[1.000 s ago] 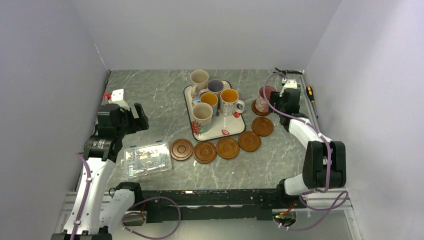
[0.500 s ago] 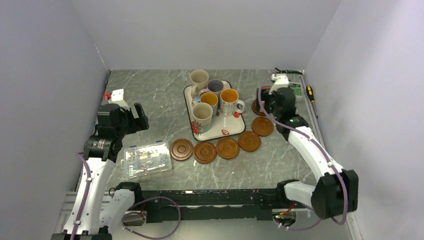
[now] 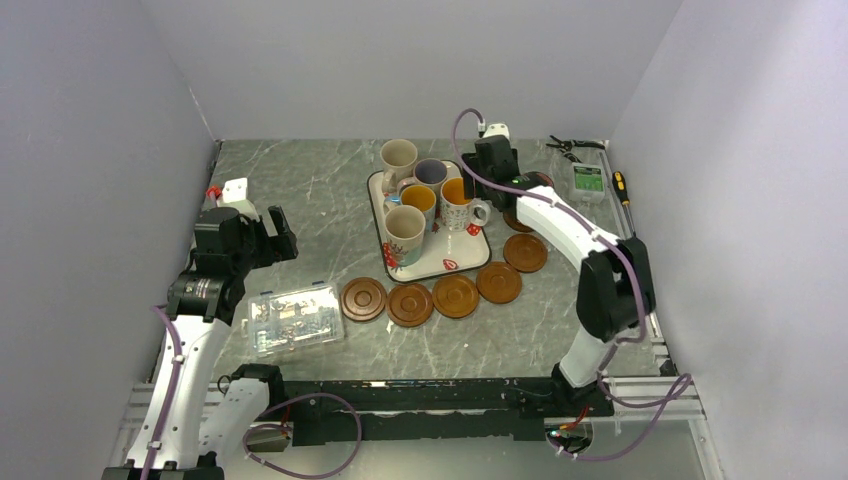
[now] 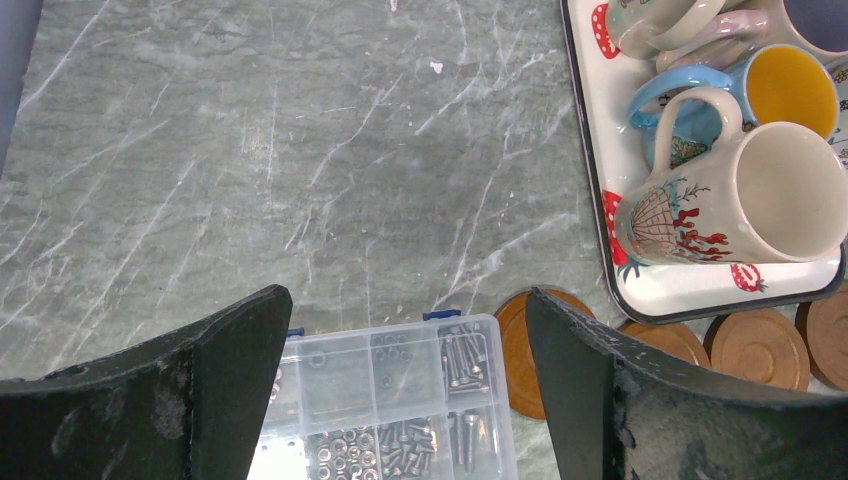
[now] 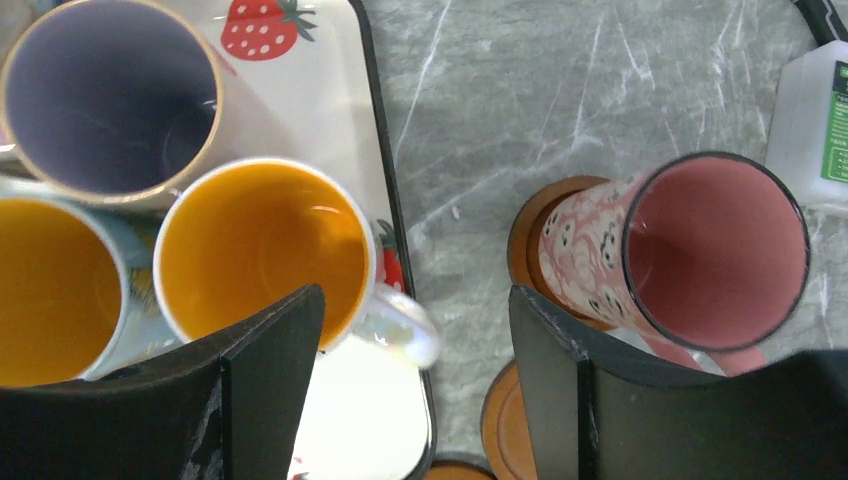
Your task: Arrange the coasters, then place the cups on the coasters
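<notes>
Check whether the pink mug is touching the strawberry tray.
Apart. The right wrist view shows bare grey table between the strawberry tray and the pink mug on its coaster.

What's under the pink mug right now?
A brown coaster. Only its left edge shows past the pink mug. The mug covers the rest, so I cannot tell whether it sits centred on the coaster.

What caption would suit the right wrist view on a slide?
Open right claw above the handle of an orange-lined mug on the tray; pink mug on its coaster alongside.
</notes>
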Robot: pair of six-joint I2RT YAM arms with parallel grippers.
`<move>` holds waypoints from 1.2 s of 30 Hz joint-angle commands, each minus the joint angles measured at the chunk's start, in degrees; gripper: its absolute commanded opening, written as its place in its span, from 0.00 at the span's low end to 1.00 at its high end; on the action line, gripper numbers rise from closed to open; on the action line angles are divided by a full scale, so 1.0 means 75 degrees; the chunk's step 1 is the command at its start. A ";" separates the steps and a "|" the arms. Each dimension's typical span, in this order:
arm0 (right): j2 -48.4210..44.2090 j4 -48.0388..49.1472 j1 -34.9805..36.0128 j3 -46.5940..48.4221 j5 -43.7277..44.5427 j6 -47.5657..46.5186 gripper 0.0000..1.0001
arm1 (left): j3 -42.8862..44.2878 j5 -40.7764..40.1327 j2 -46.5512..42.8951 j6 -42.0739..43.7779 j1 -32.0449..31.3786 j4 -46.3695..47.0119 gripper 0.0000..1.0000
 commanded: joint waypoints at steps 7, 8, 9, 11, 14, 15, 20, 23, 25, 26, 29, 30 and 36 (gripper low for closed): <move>0.1868 -0.1096 0.0064 0.2163 0.0404 -0.0121 0.64 | 0.0068 0.0018 -0.0169 0.0010 -0.0097 0.0267 0.94; 0.1989 -0.1180 0.0072 0.2281 0.0383 -0.0153 0.62 | 0.0068 0.0015 -0.0178 0.0008 -0.0109 0.0260 0.94; 0.2122 -0.1274 0.0074 0.2399 0.0353 -0.0177 0.59 | 0.0068 0.0006 -0.0186 0.0006 -0.0114 0.0262 0.94; 0.2306 -0.1418 0.0077 0.2565 0.0272 -0.0199 0.52 | 0.0068 -0.0008 -0.0209 0.0005 -0.0136 0.0259 0.94; 0.2360 -0.1510 0.0110 0.2636 0.0249 -0.0190 0.35 | 0.0065 -0.0032 -0.0221 0.0004 -0.0145 0.0265 0.94; 0.2319 -0.1501 0.0123 0.2620 0.0226 -0.0177 0.28 | 0.0067 -0.0032 -0.0232 0.0003 -0.0152 0.0254 0.94; 0.2097 -0.1783 0.0179 0.2827 0.0212 0.0018 0.00 | 0.0068 -0.0052 -0.0240 0.0000 -0.0162 0.0249 0.94; 0.1812 -0.2065 0.0245 0.2985 0.0273 0.0185 0.00 | 0.0068 -0.0065 -0.0251 0.0001 -0.0171 0.0254 0.94; 0.1457 -0.2168 0.0293 0.2940 0.0301 0.0304 0.00 | 0.0068 -0.0078 -0.0251 0.0005 -0.0180 0.0249 0.94; 0.1274 -0.2258 0.0305 0.2898 0.0321 0.0404 0.00 | 0.0068 -0.0072 -0.0251 0.0004 -0.0174 0.0248 0.94; 0.0525 -0.2494 0.0297 0.2615 0.0509 0.0690 0.00 | 0.0068 -0.0091 -0.0262 0.0000 -0.0186 0.0237 0.94; 0.0272 -0.2613 0.0297 0.2488 0.0621 0.0786 0.00 | 0.0066 -0.0101 -0.0262 0.0001 -0.0185 0.0236 0.94; -0.1288 -0.2992 0.0227 0.1136 0.1520 0.1428 0.00 | 0.0068 -0.0114 -0.0264 -0.0001 -0.0203 0.0224 0.94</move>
